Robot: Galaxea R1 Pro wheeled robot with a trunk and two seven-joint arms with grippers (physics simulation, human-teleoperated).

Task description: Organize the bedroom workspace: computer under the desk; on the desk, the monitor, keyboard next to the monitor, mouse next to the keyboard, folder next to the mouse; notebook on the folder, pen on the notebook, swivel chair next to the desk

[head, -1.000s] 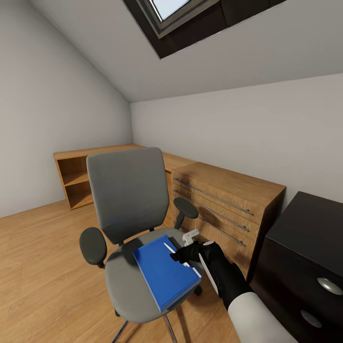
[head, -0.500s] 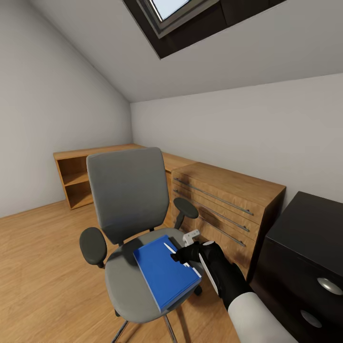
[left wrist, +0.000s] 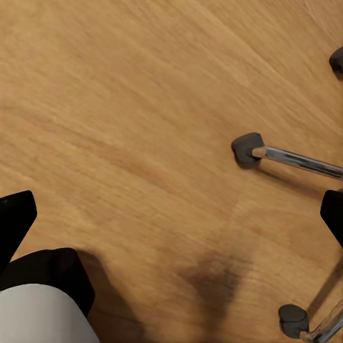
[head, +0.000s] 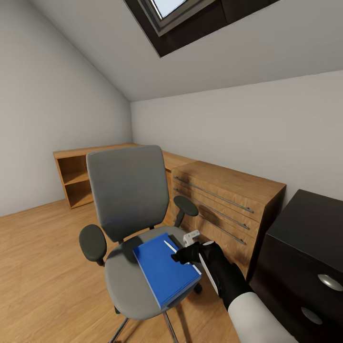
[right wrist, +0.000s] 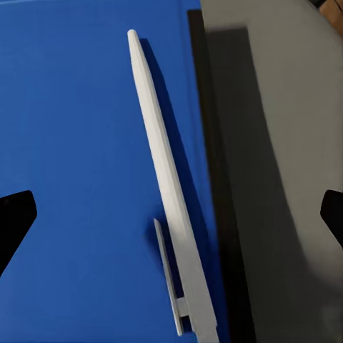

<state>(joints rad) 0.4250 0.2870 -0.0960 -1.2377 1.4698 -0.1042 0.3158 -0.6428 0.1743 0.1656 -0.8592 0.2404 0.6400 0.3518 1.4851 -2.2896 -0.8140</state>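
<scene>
The swivel chair [head: 126,190] stands mid-room, grey back towards the wall. The blue folder [head: 164,269] lies flat on its seat, and a slim white pen [head: 169,247] lies on the folder. My right gripper [head: 180,256] hovers open just above the pen. In the right wrist view the pen [right wrist: 168,193] runs lengthwise between the spread black fingertips [right wrist: 14,221], over the folder [right wrist: 78,164], near its edge beside the grey seat [right wrist: 286,179]. My left gripper [left wrist: 171,214] hangs open over the wood floor beside the chair's chrome legs [left wrist: 296,158]. Desk, monitor, keyboard, mouse, computer and notebook are out of view.
A light-wood drawer unit [head: 228,200] and an open shelf unit [head: 74,178] line the walls behind the chair. A black cabinet [head: 305,238] with round knobs stands at the right. Bare wood floor [head: 43,257] spreads to the left. A skylight [head: 176,14] sits in the sloped ceiling.
The whole head picture has shifted slightly, so the camera has moved. The right gripper, pen and folder stand as before.
</scene>
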